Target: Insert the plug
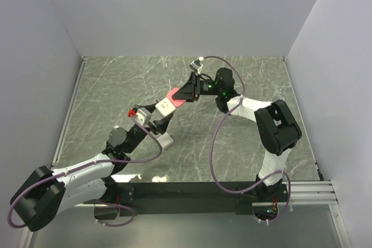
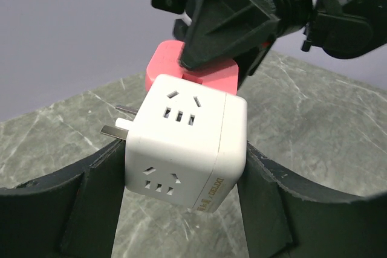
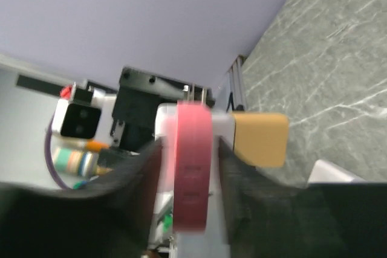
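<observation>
A white cube socket with several outlet faces and two metal prongs on its left side is clamped between my left gripper's black fingers. In the top view the left gripper holds the cube above the table's middle. My right gripper is opening around a pink-red plug, which sits against the cube's far face. The plug shows just behind the cube, under the right gripper's black fingers. In the right wrist view the plug is in the gap between the fingers. Its pins are hidden.
A small white block lies on the marble table below the held cube. A tan block shows beside the plug in the right wrist view. Grey walls enclose the table on three sides. Purple cables loop off both arms.
</observation>
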Robot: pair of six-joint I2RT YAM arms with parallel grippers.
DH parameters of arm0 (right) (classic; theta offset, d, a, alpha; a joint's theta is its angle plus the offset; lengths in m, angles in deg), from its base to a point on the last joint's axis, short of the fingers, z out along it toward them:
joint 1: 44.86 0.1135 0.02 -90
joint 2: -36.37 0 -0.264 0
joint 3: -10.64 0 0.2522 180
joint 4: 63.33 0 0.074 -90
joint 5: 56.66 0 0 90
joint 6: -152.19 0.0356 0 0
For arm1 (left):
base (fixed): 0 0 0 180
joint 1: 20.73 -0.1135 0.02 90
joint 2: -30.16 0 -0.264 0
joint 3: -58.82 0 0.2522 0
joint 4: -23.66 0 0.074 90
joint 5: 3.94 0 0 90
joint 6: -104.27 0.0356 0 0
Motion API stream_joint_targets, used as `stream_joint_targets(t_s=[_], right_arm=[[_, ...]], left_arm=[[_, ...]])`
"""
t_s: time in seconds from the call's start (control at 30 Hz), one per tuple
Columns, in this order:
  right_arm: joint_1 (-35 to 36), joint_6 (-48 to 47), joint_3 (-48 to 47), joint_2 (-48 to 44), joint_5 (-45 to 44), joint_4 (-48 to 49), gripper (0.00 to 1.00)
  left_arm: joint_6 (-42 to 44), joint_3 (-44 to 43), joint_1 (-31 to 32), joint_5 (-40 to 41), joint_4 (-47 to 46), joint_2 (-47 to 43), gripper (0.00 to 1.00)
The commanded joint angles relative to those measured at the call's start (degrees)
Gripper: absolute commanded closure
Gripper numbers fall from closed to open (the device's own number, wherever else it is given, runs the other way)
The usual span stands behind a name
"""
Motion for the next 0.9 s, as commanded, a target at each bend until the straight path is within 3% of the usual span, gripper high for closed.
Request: stream_joint_targets(t_s=[0.0, 0.07, 0.2, 0.43, 0.5, 0.63, 0.67, 0.7, 0.87], right_arm=[[0.04, -7.34, 0.60, -2.90, -3.18, -3.25, 0.47], [-0.05, -8.57, 0.96, -3.17, -3.62, -4.74, 0.31], [-0.40, -11.91, 1.31, -3.78, -5.20, -6.59, 0.14], [-4.26, -15.87, 6.57, -7.12, -10.37, -7.73, 0.11], [-5.31, -20.76, 7.98, -10.36, -13.10, -10.97, 0.11], [-3.40, -38.34, 8.52, -19.41, -32.49, -34.04, 0.11], [-2.34, -43.68, 8.69, -23.00, -41.76, -36.54, 0.11], [-1.20, -45.74, 9.04, -24.60, -45.42, -38.22, 0.11], [5.03, -52.08, 12.38, -30.32, -53.45, -42.10, 0.12]], left_arm=[[-0.89, -0.61, 0.64, -3.55, -0.42, -2.67, 0.99], [-0.90, -0.78, 0.64, -4.25, 1.16, -3.29, 0.99], [-1.07, -2.27, 0.64, -6.71, 5.38, -3.64, 0.99], [-1.51, -5.09, 0.64, -4.62, 12.24, -1.45, 0.99], [-2.38, -6.22, 0.64, -3.38, 14.79, -0.92, 0.99], [-4.67, -8.69, 0.64, 2.05, 20.58, -0.30, 0.99], [-5.72, -9.22, 0.64, 5.47, 21.73, -0.30, 0.99], [-6.16, -10.27, 0.64, 7.07, 24.52, -0.22, 0.99], [-12.13, -12.82, 0.47, 20.07, 31.48, -1.00, 0.99]])
